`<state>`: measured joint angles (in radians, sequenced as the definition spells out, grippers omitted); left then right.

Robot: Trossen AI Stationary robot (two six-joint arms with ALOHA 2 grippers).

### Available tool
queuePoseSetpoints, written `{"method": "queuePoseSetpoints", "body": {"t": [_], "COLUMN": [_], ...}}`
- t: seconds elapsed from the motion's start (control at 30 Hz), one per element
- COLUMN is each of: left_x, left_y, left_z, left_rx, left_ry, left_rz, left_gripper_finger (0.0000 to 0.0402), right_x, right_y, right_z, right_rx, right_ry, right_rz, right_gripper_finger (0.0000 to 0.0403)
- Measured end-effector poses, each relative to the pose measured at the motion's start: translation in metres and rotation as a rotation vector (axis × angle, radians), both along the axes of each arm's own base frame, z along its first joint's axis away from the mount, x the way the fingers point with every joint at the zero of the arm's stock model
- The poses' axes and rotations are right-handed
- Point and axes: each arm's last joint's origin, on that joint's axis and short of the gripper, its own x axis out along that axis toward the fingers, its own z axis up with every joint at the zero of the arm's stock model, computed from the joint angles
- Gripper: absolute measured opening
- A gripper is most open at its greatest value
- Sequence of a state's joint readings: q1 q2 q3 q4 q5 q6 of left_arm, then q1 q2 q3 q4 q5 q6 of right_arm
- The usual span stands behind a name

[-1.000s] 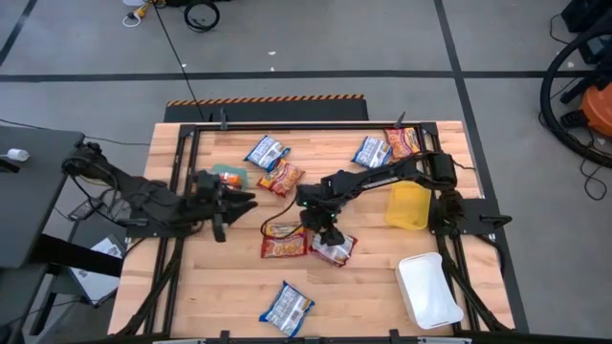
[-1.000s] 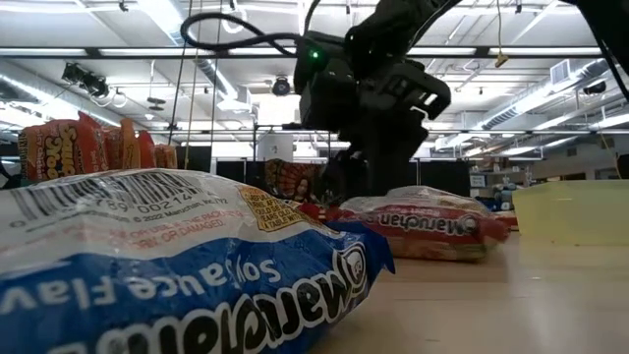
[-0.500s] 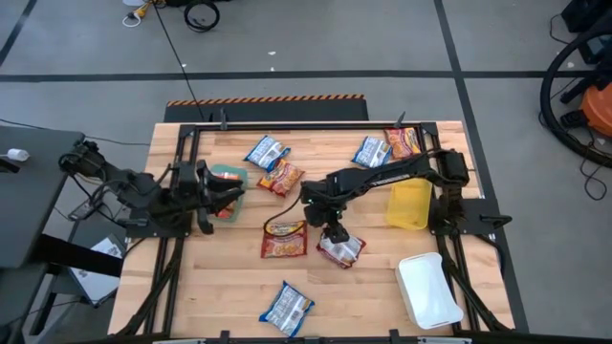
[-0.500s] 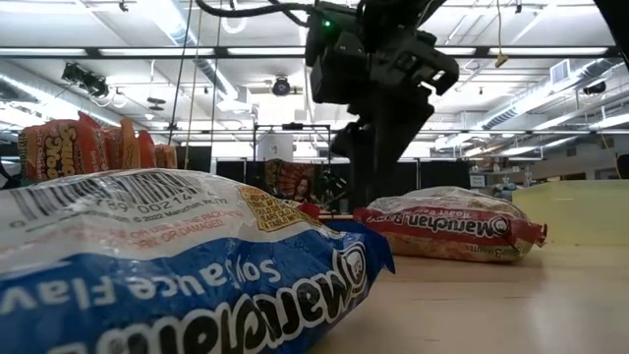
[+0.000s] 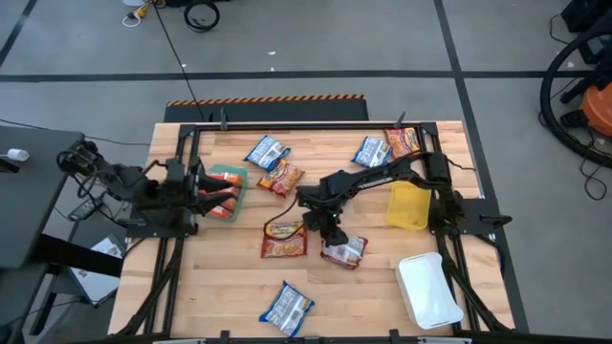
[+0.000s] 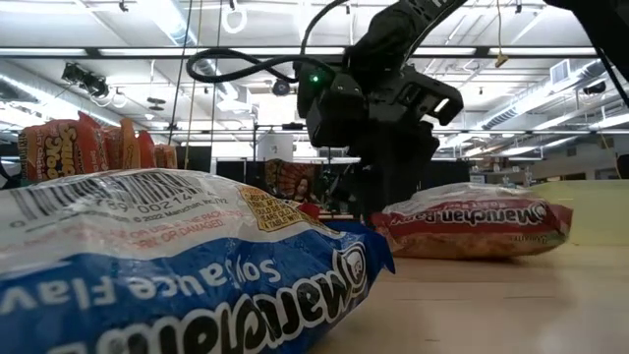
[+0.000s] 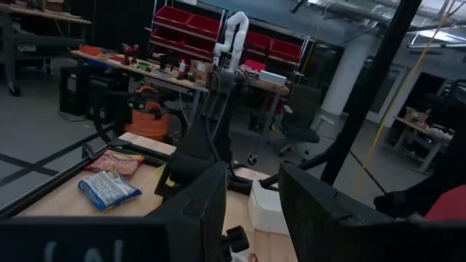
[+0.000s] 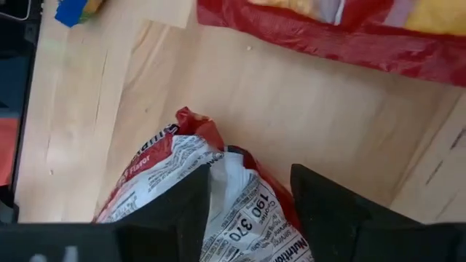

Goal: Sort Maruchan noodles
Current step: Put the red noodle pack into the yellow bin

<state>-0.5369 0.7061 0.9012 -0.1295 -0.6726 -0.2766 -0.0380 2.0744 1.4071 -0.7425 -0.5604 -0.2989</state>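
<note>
Several Maruchan packets lie flat on the table. A silvery-and-red one (image 5: 346, 252) (image 6: 472, 221) (image 8: 167, 185) is just right of an orange one (image 5: 285, 241). My right gripper (image 5: 327, 231) (image 8: 251, 182) is open and points down at the silvery packet's end, one finger on each side of it. Other packets: blue-and-white (image 5: 266, 151), (image 5: 371, 151), (image 5: 287, 306); orange (image 5: 282, 177), (image 5: 404, 141). My left gripper (image 5: 208, 194) (image 7: 251, 178) is open, drawn back beside the teal bin (image 5: 229, 175), which holds orange-red packets (image 5: 223, 204). My right gripper comes from above with its open fingers (image 8: 182, 211) on either side of the silvery packet's crinkled end (image 8: 231, 171). The packet lies flat on the table. I cannot tell whether the fingers touch it.
A yellow bin (image 5: 409, 205) stands right of the right gripper and a white bin (image 5: 428, 290) sits at the near right corner. The blue-and-white packet fills the near part of the low view (image 6: 177, 265). Bare wood shows at the near left (image 5: 220, 287).
The silvery-and-red packet has slid a little along the table toward the right and near edges. My right gripper stayed by its left end, rising and then coming down again. My left arm has drawn back toward the table's left edge, away from the middle.
</note>
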Motion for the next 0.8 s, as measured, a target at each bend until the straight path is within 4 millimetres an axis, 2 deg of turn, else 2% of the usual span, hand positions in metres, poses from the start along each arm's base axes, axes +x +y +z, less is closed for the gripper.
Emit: {"method": "queuePoseSetpoints", "body": {"t": [0.17,0.37,0.47,0.53,0.63,0.8], "left_x": [-0.011,-0.021,-0.026,-0.028,-0.031,-0.032], "left_y": [0.007,0.013,0.015,0.017,0.019,0.019], "left_z": [-0.001,0.002,0.003,0.004,0.005,0.005], "left_rx": [0.028,0.082,0.104,0.115,0.11,0.109], "left_ry": [0.017,0.009,-0.002,-0.007,-0.018,-0.02], "left_rz": [0.001,0.004,0.007,0.009,0.012,0.021], "left_gripper_finger": [0.0132,0.0132,0.0132,0.0132,0.0132,0.0132], "right_x": [-0.002,-0.006,-0.009,-0.013,-0.025,-0.064], "right_y": [0.002,0.002,0.002,0.004,0.009,0.02], "right_z": [0.004,0.009,0.018,0.034,0.069,0.137], "right_rx": [-0.01,-0.007,-0.035,-0.091,-0.166,-0.362], "right_ry": [0.005,0.057,0.083,0.066,0.014,-0.103], "right_rz": [0.005,-0.056,-0.118,-0.156,-0.212,-0.357], "right_gripper_finger": [0.0143,0.0028,0.0011,0.001,0.0006,0.0005]}}
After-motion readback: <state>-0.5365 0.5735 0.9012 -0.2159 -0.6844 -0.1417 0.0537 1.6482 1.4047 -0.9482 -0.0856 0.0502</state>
